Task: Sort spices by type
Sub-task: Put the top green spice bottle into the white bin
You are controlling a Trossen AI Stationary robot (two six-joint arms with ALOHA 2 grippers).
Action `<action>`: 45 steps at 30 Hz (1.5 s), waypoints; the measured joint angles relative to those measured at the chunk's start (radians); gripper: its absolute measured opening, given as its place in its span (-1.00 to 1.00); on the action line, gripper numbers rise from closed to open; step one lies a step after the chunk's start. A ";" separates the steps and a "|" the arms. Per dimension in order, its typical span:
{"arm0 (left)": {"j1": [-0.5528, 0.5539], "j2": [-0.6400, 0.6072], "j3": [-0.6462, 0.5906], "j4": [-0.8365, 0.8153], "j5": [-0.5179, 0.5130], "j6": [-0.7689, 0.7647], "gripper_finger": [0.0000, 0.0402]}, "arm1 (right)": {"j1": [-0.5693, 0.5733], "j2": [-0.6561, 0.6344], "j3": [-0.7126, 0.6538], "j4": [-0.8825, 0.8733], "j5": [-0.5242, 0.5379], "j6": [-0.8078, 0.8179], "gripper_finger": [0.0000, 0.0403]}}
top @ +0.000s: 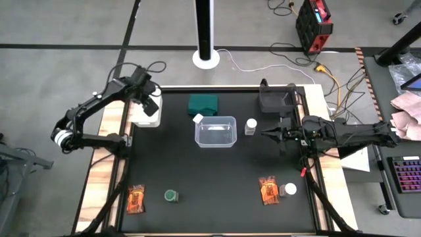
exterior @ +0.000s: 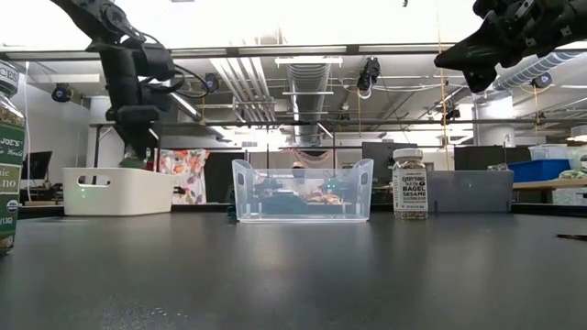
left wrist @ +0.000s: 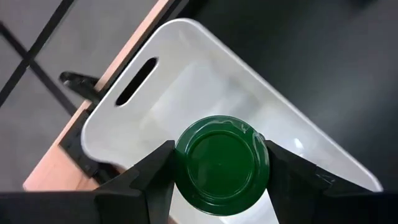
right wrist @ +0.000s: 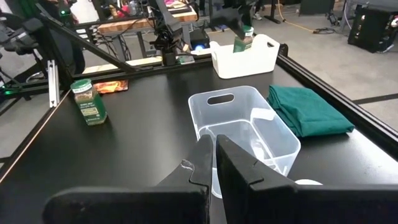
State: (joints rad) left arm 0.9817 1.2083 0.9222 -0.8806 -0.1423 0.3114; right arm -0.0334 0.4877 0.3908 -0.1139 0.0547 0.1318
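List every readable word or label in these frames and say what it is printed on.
"EVERYTHING BUT THE BAGEL SESAME": white-lidded jar right of the clear bin, low view; its smaller print is blurred.
"JOE'S": green-lidded jar, cut off at the low view's left edge; other letters partial.
Orange packets: print too small to read.
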 joint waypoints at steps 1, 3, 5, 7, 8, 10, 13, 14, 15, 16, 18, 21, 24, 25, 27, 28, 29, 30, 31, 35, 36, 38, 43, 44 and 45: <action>0.000 0.000 0.000 0.000 0.018 0.005 -0.05 | 0.000 0.000 0.000 0.000 0.000 0.000 -0.94; 0.000 0.000 0.000 0.002 0.060 0.015 -0.05 | 0.000 0.000 0.000 0.000 0.000 -0.002 -0.94; 0.000 0.000 0.000 0.000 0.065 0.017 -0.05 | 0.000 0.000 0.000 0.000 0.000 -0.002 -0.94; 0.000 0.001 0.000 -0.001 0.065 0.021 -0.05 | 0.000 0.000 0.000 0.000 0.000 -0.002 -0.94; 0.000 0.001 -0.001 -0.001 0.065 0.024 -0.05 | 0.000 0.000 0.000 0.000 0.000 -0.002 -0.94; 0.000 0.001 -0.001 -0.001 0.065 0.032 -0.05 | 0.000 0.000 0.000 0.000 0.000 -0.002 -0.94; 0.000 0.001 -0.001 0.000 0.065 0.045 -0.04 | 0.000 0.000 0.001 0.000 0.000 -0.002 -0.94; 0.000 0.001 -0.001 0.002 0.065 0.047 -0.04 | 0.000 0.000 0.001 0.000 0.000 -0.002 -0.94; 0.000 0.001 -0.001 0.005 0.065 0.047 -0.04 | 0.000 0.000 0.001 0.000 0.000 -0.002 -0.94; 0.000 0.001 -0.001 0.009 0.065 0.047 -0.02 | 0.000 0.000 0.001 0.000 0.000 -0.002 -0.94; 0.000 0.002 -0.001 0.010 0.065 0.047 0.01 | 0.000 0.000 0.001 0.000 0.000 -0.002 -0.94; 0.000 0.002 -0.001 0.015 0.066 0.047 0.08 | 0.000 0.000 0.001 0.000 0.000 -0.002 -0.94; 0.000 0.002 -0.001 0.016 0.065 0.047 0.13 | 0.000 0.000 0.001 0.000 0.000 -0.002 -0.94; 0.000 0.002 -0.001 0.016 0.066 0.047 0.13 | 0.000 0.000 0.001 0.000 0.000 -0.002 -0.94; 0.000 0.002 -0.001 0.016 0.064 0.047 0.14 | 0.000 0.000 0.001 0.000 0.000 -0.002 -0.94; 0.000 0.002 -0.001 0.015 0.065 0.047 0.13 | 0.000 0.000 0.001 0.000 0.000 -0.002 -0.94; 0.000 0.002 -0.001 0.015 0.064 0.047 0.13 | 0.000 0.000 0.001 0.000 0.000 -0.002 -0.94; 0.000 0.002 -0.001 0.016 0.064 0.047 0.13 | 0.000 0.000 0.001 0.000 0.000 -0.002 -0.94; 0.000 0.002 -0.001 0.015 0.064 0.047 0.12 | 0.000 0.000 0.001 0.000 0.000 -0.002 -0.94; 0.000 0.002 0.000 0.014 0.029 0.051 0.11 | 0.000 0.000 0.001 0.000 0.000 -0.002 -0.94; 0.000 0.002 0.006 0.007 0.014 0.050 0.11 | 0.000 0.000 0.001 0.000 0.000 -0.002 -0.94; 0.000 0.002 0.029 0.008 -0.001 0.029 0.11 | 0.000 0.000 0.001 0.000 0.000 -0.002 -0.94; 0.000 0.001 0.099 0.002 0.007 -0.077 0.06 | 0.000 0.000 0.002 0.000 0.000 -0.002 -0.94; 0.000 0.000 0.108 -0.005 0.026 -0.087 0.02 | 0.000 0.000 0.002 0.000 0.000 -0.002 -0.94; 0.000 0.000 0.113 -0.012 0.054 -0.094 -0.05 | 0.000 0.000 0.002 0.000 0.000 -0.002 -0.94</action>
State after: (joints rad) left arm 0.9816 1.2083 1.0349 -0.8927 -0.0885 0.2176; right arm -0.0331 0.4877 0.3923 -0.1139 0.0547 0.1303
